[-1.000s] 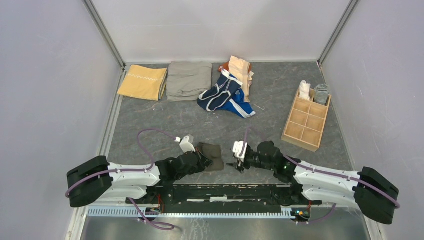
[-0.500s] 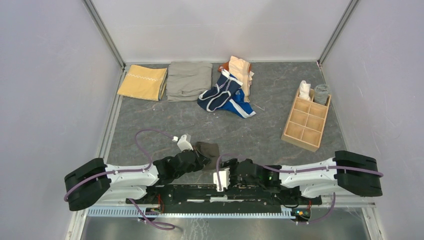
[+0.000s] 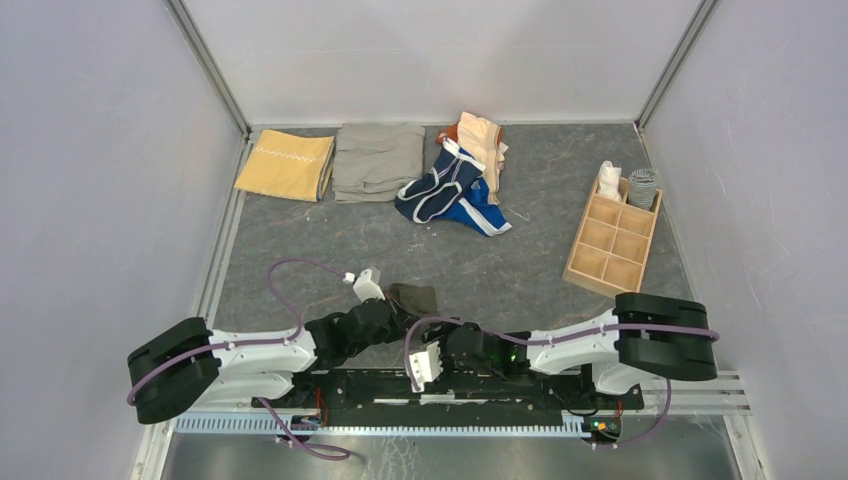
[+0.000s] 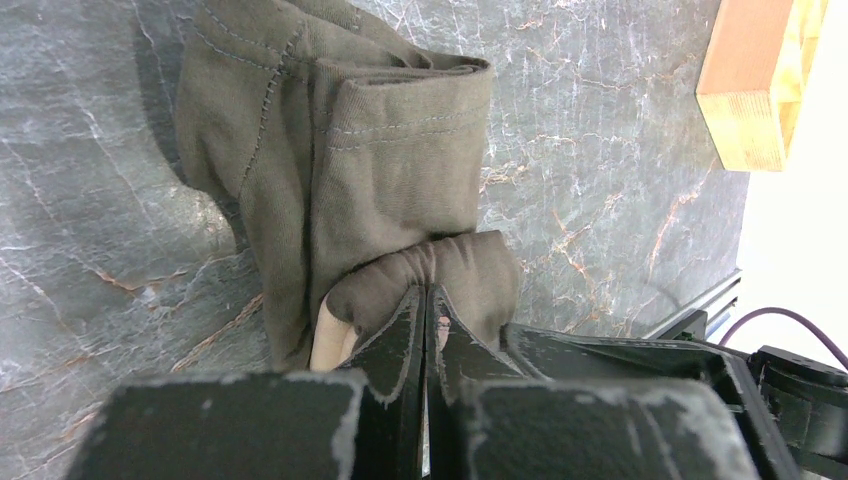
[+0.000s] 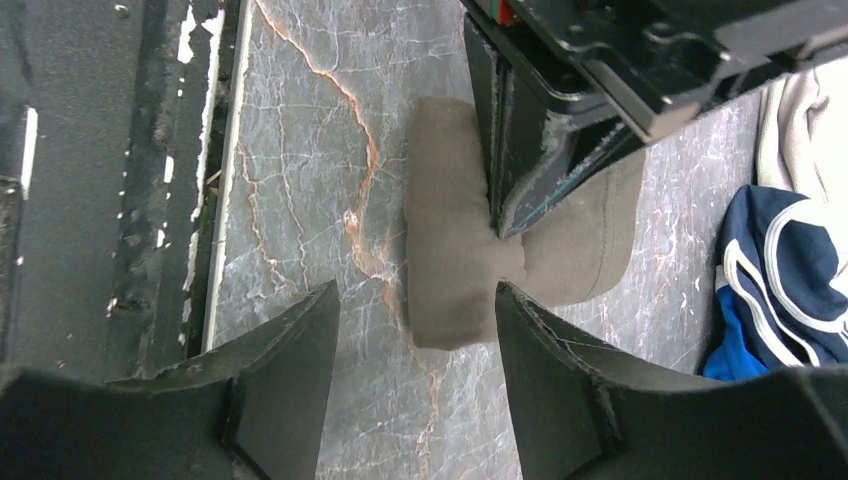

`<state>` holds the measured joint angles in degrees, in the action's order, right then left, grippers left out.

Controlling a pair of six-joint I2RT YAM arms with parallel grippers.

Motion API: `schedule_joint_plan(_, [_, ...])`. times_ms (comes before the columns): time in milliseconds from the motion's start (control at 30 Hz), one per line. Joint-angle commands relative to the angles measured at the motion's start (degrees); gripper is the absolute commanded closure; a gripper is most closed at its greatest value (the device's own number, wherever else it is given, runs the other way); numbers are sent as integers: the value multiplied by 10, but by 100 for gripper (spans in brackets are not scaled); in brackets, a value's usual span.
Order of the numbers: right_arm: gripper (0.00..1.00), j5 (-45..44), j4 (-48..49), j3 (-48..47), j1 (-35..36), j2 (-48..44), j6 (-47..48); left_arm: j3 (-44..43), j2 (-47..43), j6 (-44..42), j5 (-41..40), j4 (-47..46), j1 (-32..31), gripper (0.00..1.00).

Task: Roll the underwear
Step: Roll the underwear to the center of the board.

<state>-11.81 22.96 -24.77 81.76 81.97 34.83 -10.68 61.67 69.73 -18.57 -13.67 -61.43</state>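
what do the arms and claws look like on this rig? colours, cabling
Both the left arm and right arm have white links between bulky black joint housings, each trailed by a loose purple cable and carrying a white camera block at the wrist. Left claw and right claw: matte black, wedge-shaped fingers with scuffed, chipped edges.

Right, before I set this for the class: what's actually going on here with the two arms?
The left hand is shut, pinching a fold of the dark grey-brown underwear near the front edge of the table. The right hand is open and low beside it, facing the same piece but not gripping it. The navy, blue and peach pieces lie heaped at the back, unrolled. The wooden organiser holds two rolled items in its far compartments.
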Motion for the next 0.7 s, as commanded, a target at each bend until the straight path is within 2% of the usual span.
schedule_joint_plan(0, [37, -20, 37, -35, 3, 41, 36, 33, 36, -32, -6, 138, 8, 98])
schedule_joint_plan(233, [39, -34, 48, -42, 0, 88, 53, 30, 51, -33, -2, 117, 7, 98])
schedule_joint_plan(467, [43, -49, 49, -34, -8, 98, 55, 29, 51, -36, -2, 116, 8, 98])
schedule_joint_plan(667, [40, -57, 32, -30, -12, 90, 45, 29, 48, -37, -2, 118, 7, 98])
